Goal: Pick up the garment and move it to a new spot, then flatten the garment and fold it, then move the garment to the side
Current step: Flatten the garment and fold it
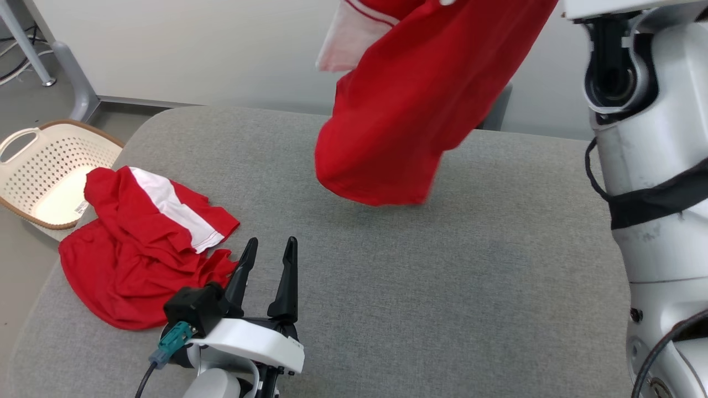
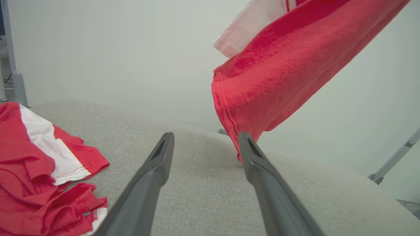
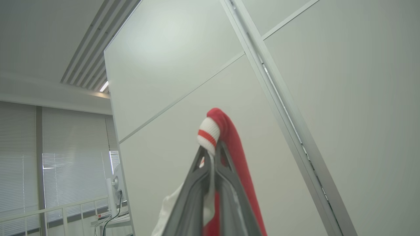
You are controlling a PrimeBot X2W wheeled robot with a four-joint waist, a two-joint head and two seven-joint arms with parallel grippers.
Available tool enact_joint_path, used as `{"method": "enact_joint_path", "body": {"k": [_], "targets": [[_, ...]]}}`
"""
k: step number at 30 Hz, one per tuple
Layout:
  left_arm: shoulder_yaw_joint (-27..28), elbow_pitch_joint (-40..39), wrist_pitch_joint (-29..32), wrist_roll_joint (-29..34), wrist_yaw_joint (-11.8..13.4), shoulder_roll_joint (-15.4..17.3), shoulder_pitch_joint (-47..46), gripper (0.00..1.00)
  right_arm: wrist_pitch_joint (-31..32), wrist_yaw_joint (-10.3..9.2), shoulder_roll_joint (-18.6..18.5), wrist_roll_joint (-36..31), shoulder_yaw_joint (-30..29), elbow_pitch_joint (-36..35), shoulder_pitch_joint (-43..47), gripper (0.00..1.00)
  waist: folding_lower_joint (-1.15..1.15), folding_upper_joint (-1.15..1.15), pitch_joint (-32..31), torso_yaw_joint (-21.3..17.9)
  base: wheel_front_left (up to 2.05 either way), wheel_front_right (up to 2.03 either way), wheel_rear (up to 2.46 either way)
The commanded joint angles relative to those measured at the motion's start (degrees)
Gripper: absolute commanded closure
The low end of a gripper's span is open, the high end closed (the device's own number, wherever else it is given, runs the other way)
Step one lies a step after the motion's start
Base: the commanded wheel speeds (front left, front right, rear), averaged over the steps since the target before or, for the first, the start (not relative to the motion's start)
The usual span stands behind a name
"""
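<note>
High above the grey table [image 1: 387,287], the right hand [image 3: 211,148] pinches the garment [image 1: 409,110].

So the surface in front of me is a grey padded tabletop [image 1: 387,287] with rounded corners, fabric-covered. Off to my left there's a crumpled red shirt with a white band [image 1: 133,260] lying near the edge. Just past that edge sits a cream plastic basket [image 1: 61,155], full of little holes, with a brown rim, a loop handle and a small sticker inside. Behind it a grey table leg [image 1: 72,77] stands on the floor with some cables [image 1: 22,63] trailing nearby. A plain white partition wall [image 1: 221,50] runs along the back. Higher up I see window blinds [image 3: 19,157] and ceiling slats [image 3: 88,49].
</note>
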Motion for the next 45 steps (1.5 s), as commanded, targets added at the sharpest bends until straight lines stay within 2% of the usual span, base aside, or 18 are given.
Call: {"method": "enact_joint_path", "body": {"k": [1,5,11,18,19,20,21,28,33,39,45], "targets": [[0.5,-0.3,0.0,0.3,-0.1,0.2,0.5,0.0,-0.4,-0.01,-0.7,1.1,-2.4,0.3,2.6,1.0,0.0,0.0,-0.1,-0.9,0.0,0.0,0.0],[0.6,-0.8,0.0,0.0,-0.3,0.2,0.8,0.0,1.3,0.0,-3.5,2.5,-6.0,1.9,10.4,1.0,0.0,0.0,0.3,-2.9,0.0,0.0,0.0],[0.3,-0.8,0.0,0.7,-0.2,0.2,0.2,0.0,2.6,0.0,-11.2,1.7,-6.2,2.0,30.0,1.0,0.0,0.0,2.1,-6.2,0.0,0.0,0.0],[1.5,-0.1,0.0,2.1,-0.7,0.2,-0.7,0.0,2.3,0.0,-13.0,3.0,-10.5,4.9,42.5,1.0,0.0,0.0,3.5,-9.9,0.0,0.0,0.0],[1.5,0.1,0.0,2.3,-0.9,0.2,-0.9,0.0,2.4,0.0,-13.1,2.0,-10.7,5.8,43.6,0.79,0.0,0.0,3.7,-10.5,0.0,0.0,0.0],[1.6,0.2,0.0,2.5,-1.0,0.2,-1.2,0.0,2.3,0.0,-13.4,0.9,-11.0,6.6,44.3,0.19,0.0,0.0,3.9,-11.1,0.0,0.0,0.0],[1.6,0.3,0.0,2.5,-1.1,0.2,-1.5,0.0,2.7,0.0,-13.2,0.0,-10.8,7.6,44.8,0.0,0.0,0.0,4.0,-11.6,0.0,0.0,0.0],[1.8,1.0,0.0,3.2,-1.3,0.2,-2.4,0.0,0.9,0.0,-11.3,-7.9,-9.2,8.3,44.0,0.0,0.0,0.0,4.2,-14.2,0.0,0.0,0.0],[2.4,0.7,0.0,3.0,-1.5,0.2,-2.2,0.0,-0.3,-0.01,-9.7,-8.8,-6.8,0.3,44.2,0.0,0.0,0.0,3.5,-14.7,0.0,0.0,0.0],[2.9,-1.0,0.0,3.1,-1.4,0.2,-1.8,0.0,-0.4,0.0,-8.0,-9.7,-4.5,-11.9,48.5,0.0,0.0,0.0,2.9,-13.7,0.0,0.0,0.0],[3.3,-2.2,0.0,3.7,-1.6,0.2,-0.3,0.0,-0.4,0.0,-6.8,-10.3,-0.6,-17.2,51.2,0.0,0.0,0.0,3.3,-11.8,0.0,0.0,0.0]]}}
